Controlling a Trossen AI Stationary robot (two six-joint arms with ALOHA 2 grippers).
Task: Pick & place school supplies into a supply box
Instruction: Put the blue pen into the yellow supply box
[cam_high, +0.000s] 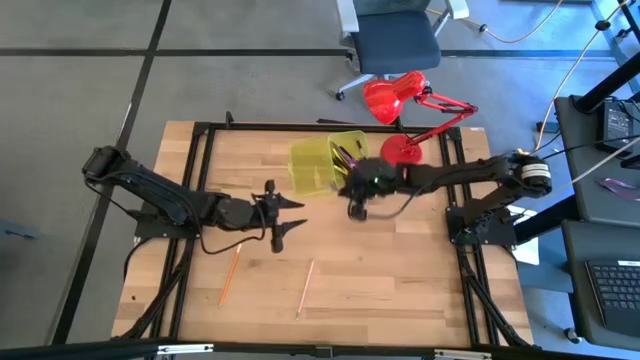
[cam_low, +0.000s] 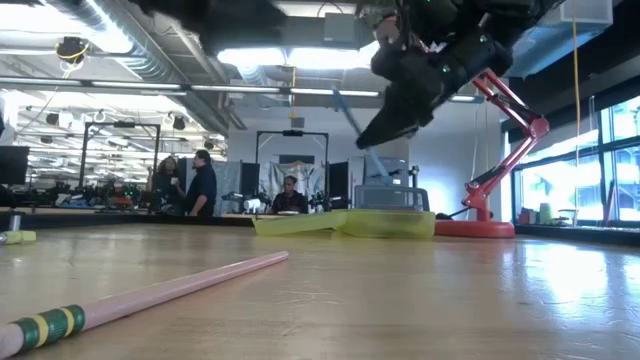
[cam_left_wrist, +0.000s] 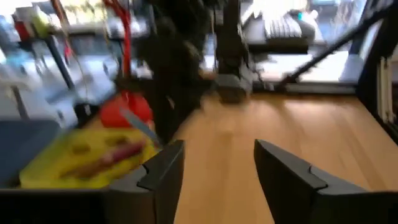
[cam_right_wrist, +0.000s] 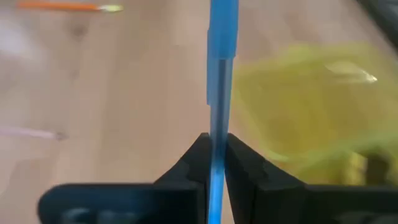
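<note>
The supply box (cam_high: 322, 163), translucent yellow-green and open, lies on the far middle of the table, with purple and dark supplies inside; it also shows in the low view (cam_low: 350, 222). My right gripper (cam_high: 355, 200) hangs in the air just near of the box, shut on a blue pen (cam_right_wrist: 221, 62). My left gripper (cam_high: 285, 220) hovers open left of it, fingers pointing toward the table's right (cam_left_wrist: 217, 168). An orange pencil (cam_high: 230, 275) and a pale pink pencil (cam_high: 306, 285) lie flat on the near part of the table. My right gripper pinches the blue pen between its two fingers (cam_right_wrist: 202, 158), with the shaft (cam_right_wrist: 216, 140) running out past the fingertips. The pen is lifted clear of the table and hangs tilted (cam_low: 357, 135) beside the box.
A red desk lamp (cam_high: 405, 110) stands at the far edge, right of the box. The pink pencil (cam_low: 150, 295) lies close to the low camera. Bare wood spreads over the near and right parts of the table. People stand in the room behind.
</note>
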